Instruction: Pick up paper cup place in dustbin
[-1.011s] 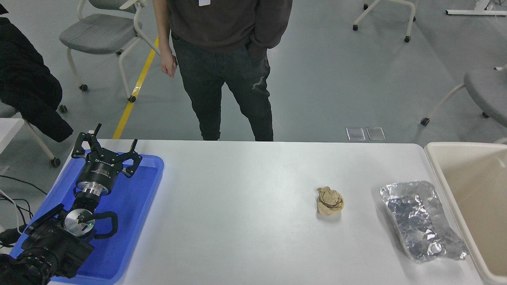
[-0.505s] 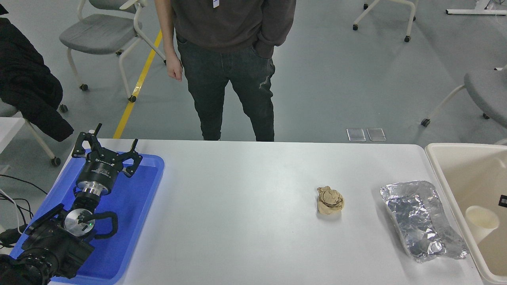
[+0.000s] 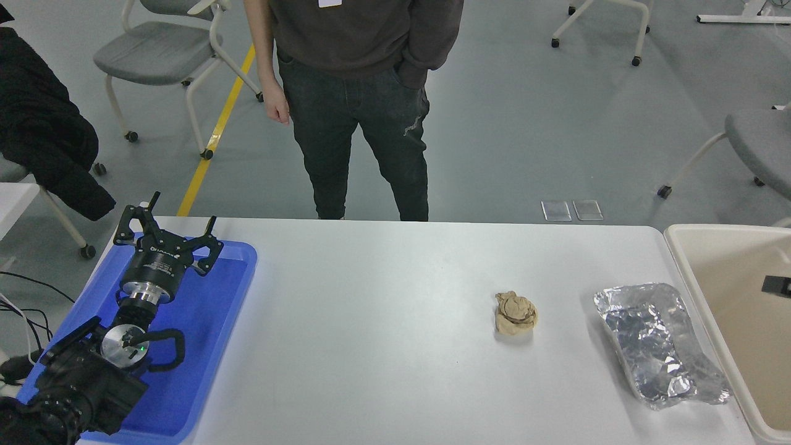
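Note:
The cream-beige dustbin [image 3: 677, 259] stands at the table's right end, cut off by the picture's edge. The paper cup is not visible anywhere; the part of the bin's inside that shows holds no cup. Only a small black piece of my right gripper [image 3: 777, 285] shows at the right edge, over the bin's inside. My left gripper [image 3: 167, 232] is parked open and empty over the blue tray [image 3: 210, 321] at the lower left.
A crumpled brown paper ball [image 3: 515, 313] lies right of the table's middle. A crumpled foil sheet [image 3: 656, 343] lies beside the bin. A person [image 3: 358, 93] stands at the far edge. Chairs stand on the floor behind.
Half a second ago the paper cup showed low inside the bin; now it is out of sight. The black piece of my right gripper has reached further into view.

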{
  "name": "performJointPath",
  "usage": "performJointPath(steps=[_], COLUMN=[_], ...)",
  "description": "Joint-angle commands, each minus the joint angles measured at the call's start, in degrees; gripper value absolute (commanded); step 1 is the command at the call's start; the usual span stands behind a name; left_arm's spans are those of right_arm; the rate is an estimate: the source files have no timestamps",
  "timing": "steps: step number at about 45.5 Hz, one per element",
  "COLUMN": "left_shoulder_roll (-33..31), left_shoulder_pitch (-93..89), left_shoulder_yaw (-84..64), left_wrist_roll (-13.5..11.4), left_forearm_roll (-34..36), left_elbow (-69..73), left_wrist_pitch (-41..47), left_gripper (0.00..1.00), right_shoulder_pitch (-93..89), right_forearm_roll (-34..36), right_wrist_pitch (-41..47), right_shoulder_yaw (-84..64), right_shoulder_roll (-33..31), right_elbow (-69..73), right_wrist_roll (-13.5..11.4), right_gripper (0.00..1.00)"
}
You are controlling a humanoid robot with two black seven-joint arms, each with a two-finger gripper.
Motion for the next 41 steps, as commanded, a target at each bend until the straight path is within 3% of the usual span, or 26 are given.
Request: performJointPath(steps=[1, 10, 19, 27, 32, 41], left_shoulder_roll=[0.0, 0.1, 0.2, 0.3, 0.3, 0.3], left_shoulder_pitch=[0.0, 0.1, 0.1, 0.1, 0.2, 0.2], left_shoulder_yaw=[0.0, 0.0, 0.0, 0.0, 0.0, 0.0], left_wrist_roll=[0.0, 0.0, 0.0, 0.0, -0.1, -0.1], left_forearm_roll=[0.0, 0.0, 0.0, 0.0, 0.0, 0.0], left_elbow=[-0.1, 0.1, 0.1, 0.1, 0.1, 0.1], left_wrist_pitch=[0.0, 0.0, 0.0, 0.0, 0.0, 0.0], left_gripper=[1.0, 1.0, 1.0, 1.0, 1.0, 1.0], right_shoulder_pitch=[29.6, 44.4, 54.3, 61.0, 63.5, 65.7], right_forearm_roll=[0.5, 5.2, 15.1, 27.9, 35.6, 43.4], right_wrist_pitch=[13.3, 26.8, 26.8, 26.8, 26.8, 26.8], right_shoulder_yaw=[-22.8, -30.3, -35.2, -37.9, -38.6, -39.0], right_shoulder_roll=[-1.1, 6.6, 14.9, 22.2, 27.2, 35.9], right_elbow=[16.1, 23.3, 32.5, 41.7, 44.0, 44.5], right_wrist_roll=[-0.3, 0.3, 0.3, 0.2, 0.0, -0.1], right_gripper=[1.0, 1.0, 1.0, 1.0, 1.0, 1.0])
